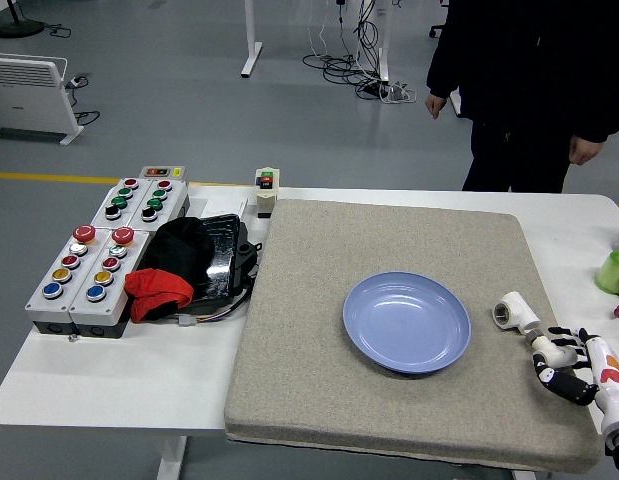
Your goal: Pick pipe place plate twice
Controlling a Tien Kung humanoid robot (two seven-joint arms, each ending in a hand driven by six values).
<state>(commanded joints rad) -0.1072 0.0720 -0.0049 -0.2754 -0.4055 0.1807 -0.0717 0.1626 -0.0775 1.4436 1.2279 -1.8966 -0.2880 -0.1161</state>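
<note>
A blue plate (407, 321) lies on the grey mat (319, 300), about at its middle. A white pipe fitting (516, 312) rests on the mat just right of the plate. A second white pipe elbow (552, 350) sits a little nearer, at the mat's right edge. My right hand (563, 360) comes in from the lower right corner with its black fingers (566, 333) and thumb curled around this elbow, low over the mat. The left arm is out of the picture.
Grey boxes of coloured push buttons (99, 250) stand at the table's left, with a black tray (214, 260) holding black and red cloth beside them. A small switch box (266, 190) is at the mat's far edge, a green roll (614, 272) at far right. A person in dark clothes (534, 80) stands behind the table.
</note>
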